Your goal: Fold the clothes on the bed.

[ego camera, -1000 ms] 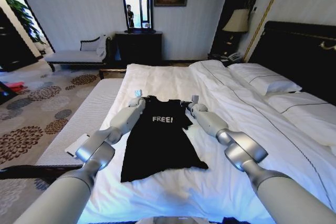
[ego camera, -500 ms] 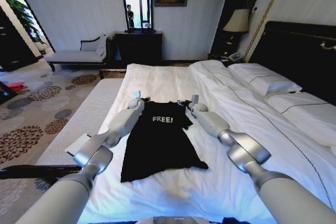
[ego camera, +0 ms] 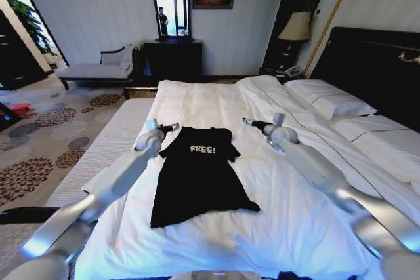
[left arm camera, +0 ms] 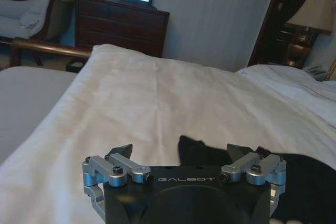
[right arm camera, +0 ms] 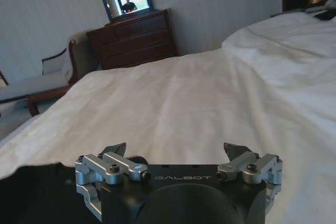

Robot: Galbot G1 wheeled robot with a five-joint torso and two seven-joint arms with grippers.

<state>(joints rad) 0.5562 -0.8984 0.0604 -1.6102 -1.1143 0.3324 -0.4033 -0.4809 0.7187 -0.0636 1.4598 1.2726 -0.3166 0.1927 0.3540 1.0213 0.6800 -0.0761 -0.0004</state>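
The left pincer point(ego camera: 172, 126) hangs just off the shirt's left shoulder with its fingers spread apart and nothing between them; its wrist view shows both fingertips wide and a black edge of cloth lying just beyond them. The right pincer point(ego camera: 251, 122) sits a little way out from the opposite sleeve, over bare white duvet, fingers likewise apart and empty, with a dark patch of shirt at the corner of its own wrist view. Between the two pincers lies the black T-shirt point(ego camera: 200, 175), spread flat with the "FREE!" lettering up, collar toward the far end of the bed point(ego camera: 308, 221) and hem toward the robot, the hem corner on the right pincer's side flaring out. Judging from this, neither pincer grips cloth and the fold looks to be between grasps: the sleeves lie spread out at both sides and the body is still full length. The next move would seem to call for both pincers to drop onto matching points of the shirt, pinch only the black fabric and not the duvet under it, and carry them evenly so the fold lands square. The duvet is soft and slightly rumpled, so it may bunch or lift with a deep pinch. Beyond the pincers stand a dark dresser point(ego camera: 173, 57) with a mirror point(ego camera: 170, 4) above it, a pale chaise point(ego camera: 98, 69) on the left pincer's side, and white pillows point(ego camera: 331, 101), a dark headboard point(ego camera: 377, 63) and a lamp point(ego camera: 296, 27) on the right pincer's side.
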